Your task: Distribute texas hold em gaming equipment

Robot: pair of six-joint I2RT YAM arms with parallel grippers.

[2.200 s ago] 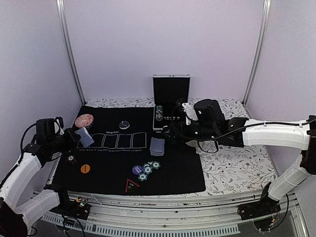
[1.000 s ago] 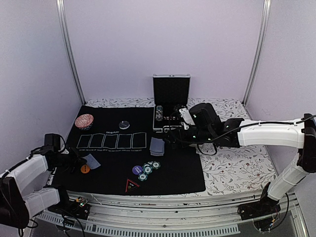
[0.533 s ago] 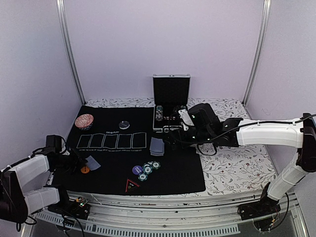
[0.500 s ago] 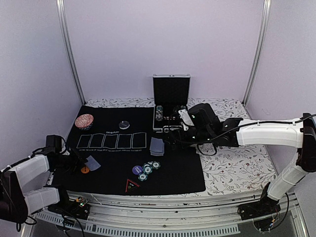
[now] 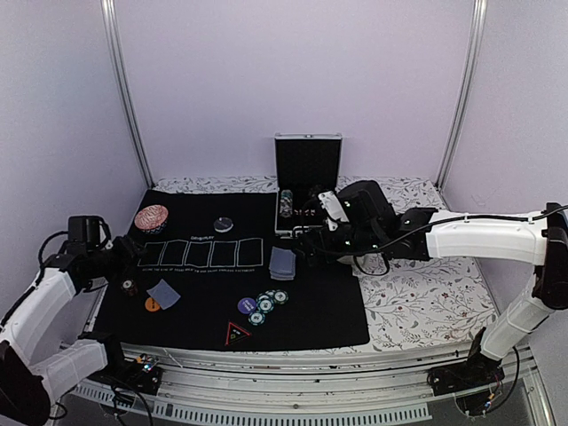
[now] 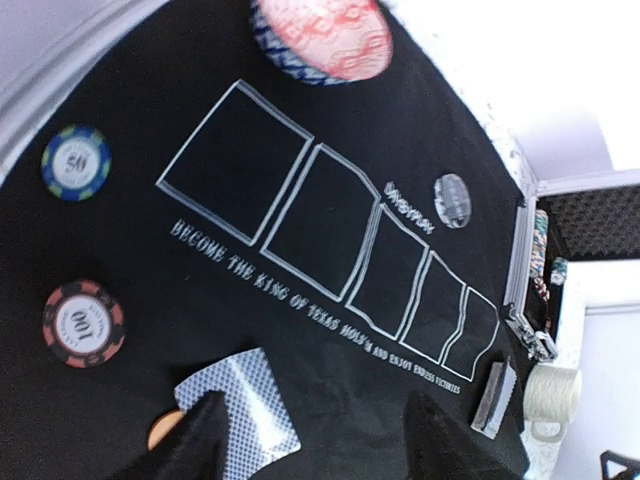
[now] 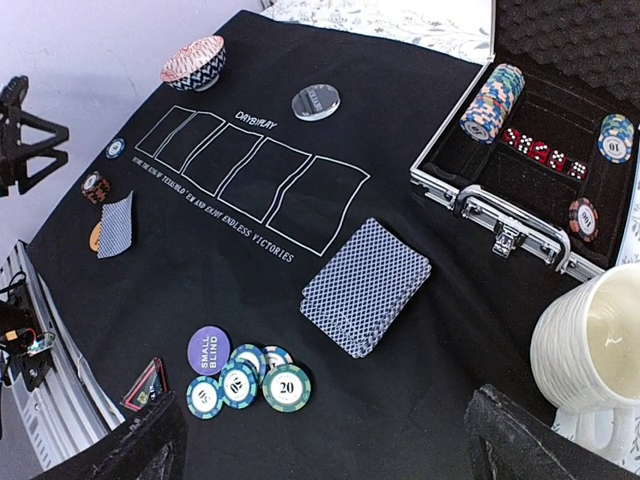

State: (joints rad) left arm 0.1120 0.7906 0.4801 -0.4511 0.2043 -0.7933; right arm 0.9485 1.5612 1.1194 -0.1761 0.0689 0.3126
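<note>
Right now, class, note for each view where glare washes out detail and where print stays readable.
Left wrist: white glare fills the top right corner; the mat lettering reads crisply. Right wrist: evenly lit, the 20 chip legible, the cream mug rather bright. Top external: soft, mat print unreadable.

2 white-shelled arms (image 5: 484, 240), black joints, looping black cables, black left claw (image 6: 320, 440) and right claw (image 7: 335, 445)

Right gripper (image 7: 345, 445): bare black felt mat (image 7: 430, 335) beneath; blue-backed card deck (image 7: 365, 285) just ahead, cream ceramic mug (image 7: 595, 340) close right.
</note>
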